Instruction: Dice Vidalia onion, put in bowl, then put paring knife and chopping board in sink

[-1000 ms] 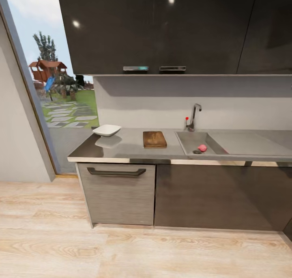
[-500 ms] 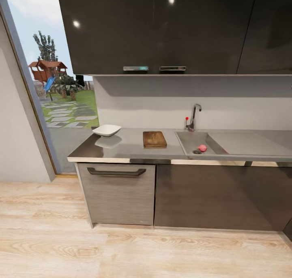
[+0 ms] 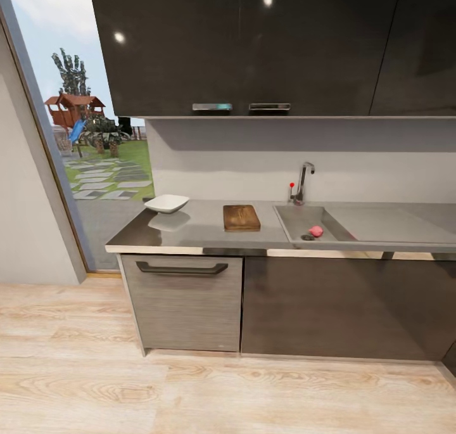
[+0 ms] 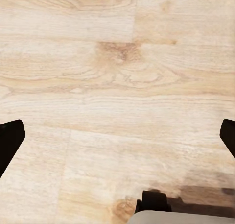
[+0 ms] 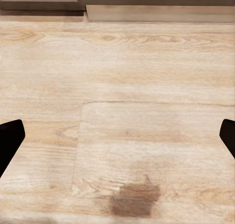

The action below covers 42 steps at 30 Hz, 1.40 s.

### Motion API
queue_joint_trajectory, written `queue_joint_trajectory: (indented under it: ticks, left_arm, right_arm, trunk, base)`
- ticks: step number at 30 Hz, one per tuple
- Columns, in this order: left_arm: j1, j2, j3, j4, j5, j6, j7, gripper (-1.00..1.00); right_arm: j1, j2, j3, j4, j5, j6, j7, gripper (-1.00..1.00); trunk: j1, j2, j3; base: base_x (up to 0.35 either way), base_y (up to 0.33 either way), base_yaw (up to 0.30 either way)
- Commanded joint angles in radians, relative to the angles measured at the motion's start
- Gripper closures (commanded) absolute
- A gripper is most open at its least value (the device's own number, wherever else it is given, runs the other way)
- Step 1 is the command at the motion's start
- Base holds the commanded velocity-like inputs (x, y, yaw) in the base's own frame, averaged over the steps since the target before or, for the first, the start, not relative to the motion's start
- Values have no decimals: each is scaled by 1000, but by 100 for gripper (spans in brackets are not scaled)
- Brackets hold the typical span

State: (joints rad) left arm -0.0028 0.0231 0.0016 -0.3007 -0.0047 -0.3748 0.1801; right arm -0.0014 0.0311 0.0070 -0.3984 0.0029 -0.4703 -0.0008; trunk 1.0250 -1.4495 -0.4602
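No change across the last second — Vidalia onion point(image 3: 316, 231) lies in sink point(image 3: 291, 222) at three o'clock of chopping board point(image 3: 241, 218); left gripper point(image 4: 117, 136) and right gripper point(image 5: 117, 136) spread wide, empty — task not begun.

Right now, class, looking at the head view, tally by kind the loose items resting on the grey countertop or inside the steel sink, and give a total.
White squarish bowl: 1
Brown wooden chopping board: 1
Pinkish round onion, in the sink: 1
Total: 3
A thin dark mark on the board may be a knife; too small to tell, so not counted.
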Motion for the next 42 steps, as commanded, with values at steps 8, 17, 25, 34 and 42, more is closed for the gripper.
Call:
queue_joint_trajectory:
  ticks: [8, 17, 25, 34, 42]
  left_arm:
    - [0, 0, 0, 0, 0, -3, 2, -100]
    - [0, 0, 3, 0, 5, -3, 5, -100]
    - [0, -3, 4, 1, 8, -3, 6, -100]
    - [0, -8, 4, 1, 8, -3, 6, -100]
    - [0, -4, 5, 1, 6, -4, 4, -100]
  right_arm:
    - [0, 0, 0, 0, 0, -2, 0, -100]
    - [0, -1, -2, 1, 0, -1, -1, -100]
    - [0, -12, -8, -2, -4, 2, -3, -100]
    - [-3, -13, -9, -246, 0, 207, -176, -100]
    - [-55, -14, -9, -1006, 60, 907, -284, -100]
  trunk:
    - [0, 0, -1]
    - [0, 0, -1]
    - [0, 0, -1]
    - [0, 0, -1]
    - [0, 0, -1]
  base:
    - [0, 0, 0]
    - [0, 0, 0]
    - [0, 0, 0]
    - [0, 0, 0]
    - [0, 0, 0]
